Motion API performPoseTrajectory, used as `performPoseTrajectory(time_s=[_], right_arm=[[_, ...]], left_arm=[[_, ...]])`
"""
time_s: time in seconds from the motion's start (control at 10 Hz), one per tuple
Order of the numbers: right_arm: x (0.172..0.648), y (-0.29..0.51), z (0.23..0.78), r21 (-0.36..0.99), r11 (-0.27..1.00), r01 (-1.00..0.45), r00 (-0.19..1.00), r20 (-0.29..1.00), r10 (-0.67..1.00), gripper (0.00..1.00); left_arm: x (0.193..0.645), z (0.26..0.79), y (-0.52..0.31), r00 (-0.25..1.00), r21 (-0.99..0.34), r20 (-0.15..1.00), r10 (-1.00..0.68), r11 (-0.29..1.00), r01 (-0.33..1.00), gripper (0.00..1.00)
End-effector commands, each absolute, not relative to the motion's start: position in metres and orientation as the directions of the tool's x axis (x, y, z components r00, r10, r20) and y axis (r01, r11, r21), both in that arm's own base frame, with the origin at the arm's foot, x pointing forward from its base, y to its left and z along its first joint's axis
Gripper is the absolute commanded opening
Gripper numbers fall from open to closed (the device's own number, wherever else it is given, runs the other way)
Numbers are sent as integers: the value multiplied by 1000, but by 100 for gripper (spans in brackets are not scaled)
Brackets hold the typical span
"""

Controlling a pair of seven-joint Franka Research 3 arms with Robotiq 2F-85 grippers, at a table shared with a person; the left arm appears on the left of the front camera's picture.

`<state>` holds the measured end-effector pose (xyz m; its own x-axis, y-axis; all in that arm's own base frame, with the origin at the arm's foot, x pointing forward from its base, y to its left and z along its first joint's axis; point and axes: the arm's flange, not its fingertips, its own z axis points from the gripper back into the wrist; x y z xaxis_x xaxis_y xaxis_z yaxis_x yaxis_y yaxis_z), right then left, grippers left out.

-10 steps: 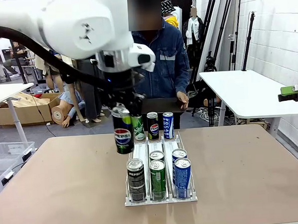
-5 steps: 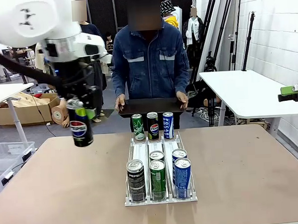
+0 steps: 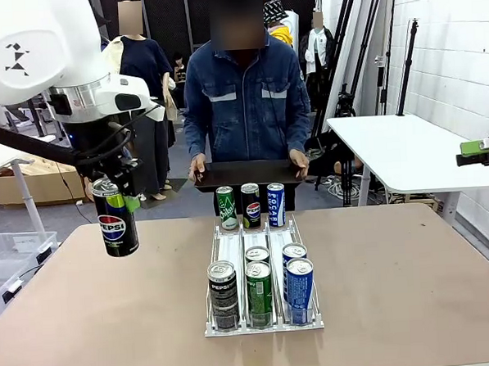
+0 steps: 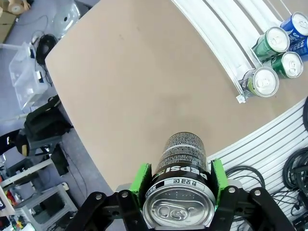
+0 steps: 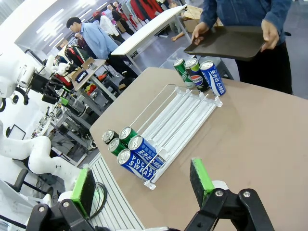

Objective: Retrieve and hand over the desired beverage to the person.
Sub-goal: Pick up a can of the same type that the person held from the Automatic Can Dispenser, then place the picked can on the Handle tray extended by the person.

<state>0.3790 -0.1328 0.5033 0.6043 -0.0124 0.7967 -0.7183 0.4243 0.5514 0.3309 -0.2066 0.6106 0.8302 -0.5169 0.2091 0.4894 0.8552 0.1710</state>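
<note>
Pepsi can (image 3: 115, 220) hangs upright in the left tool (image 3: 112, 190), green pads clamped on its upper sides, above the left part of the tabletop (image 3: 414, 289). At centre, a clear rack (image 3: 231, 245) carries cans at both ends. Behind it, the person (image 3: 244, 101) holds a dark tray (image 3: 246, 173) with both hands. Right tool (image 5: 142, 185): jaws spread wide apart.

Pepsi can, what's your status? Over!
Left jaws shut on Pepsi can, over table, left side. Right jaws open, empty. Person holds black tray. Path looks clear.
</note>
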Motion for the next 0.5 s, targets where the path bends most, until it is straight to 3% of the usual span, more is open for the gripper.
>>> performPoseTrajectory(time_s=[0.0,0.4], right_arm=[[379,-132,504,551,417,-723,600,799,-16,100],[379,-132,504,551,417,-723,600,799,-16,100]], left_arm=[[332,625,-207,830,168,222,-512,858,485,19],[332,625,-207,830,168,222,-512,858,485,19]])
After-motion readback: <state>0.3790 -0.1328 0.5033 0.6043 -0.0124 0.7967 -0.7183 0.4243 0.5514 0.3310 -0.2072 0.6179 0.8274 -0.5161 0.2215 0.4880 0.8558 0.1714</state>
